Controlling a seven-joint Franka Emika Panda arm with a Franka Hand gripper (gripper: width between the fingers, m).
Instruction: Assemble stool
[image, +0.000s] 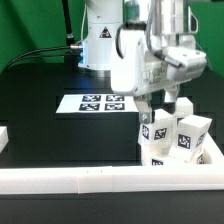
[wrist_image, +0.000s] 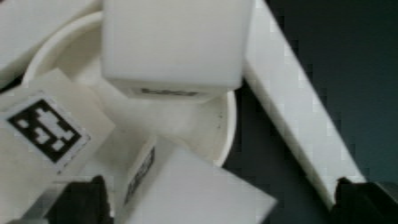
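Where the black tabletop (image: 40, 100) meets the white border rails (image: 70, 180), the stool parts sit together in the near corner on the exterior view's right. The legs are short, chunky white blocks, and each has a black-and-white square tag on its side. In the exterior view one leg (image: 155, 134) stands upright at the left of the group, and another leg (image: 191, 135) stands just beside it on the right. A third leg (image: 184, 106) shows behind them, under the arm. The wrist view shows the round seat (wrist_image: 54, 52), a flat white disc, lying under the legs, with three tagged legs (wrist_image: 57, 128) resting on it and a rail (wrist_image: 299, 95) running close along its edge.

The gripper (image: 160, 100) hangs just above the legs. Its fingers (wrist_image: 356, 193) look spread apart, dark tips on either side of the picture, and they grip nothing.

The marker board (image: 97, 103) lies flat on the tabletop, farther back and to the left, well apart from the stool parts.
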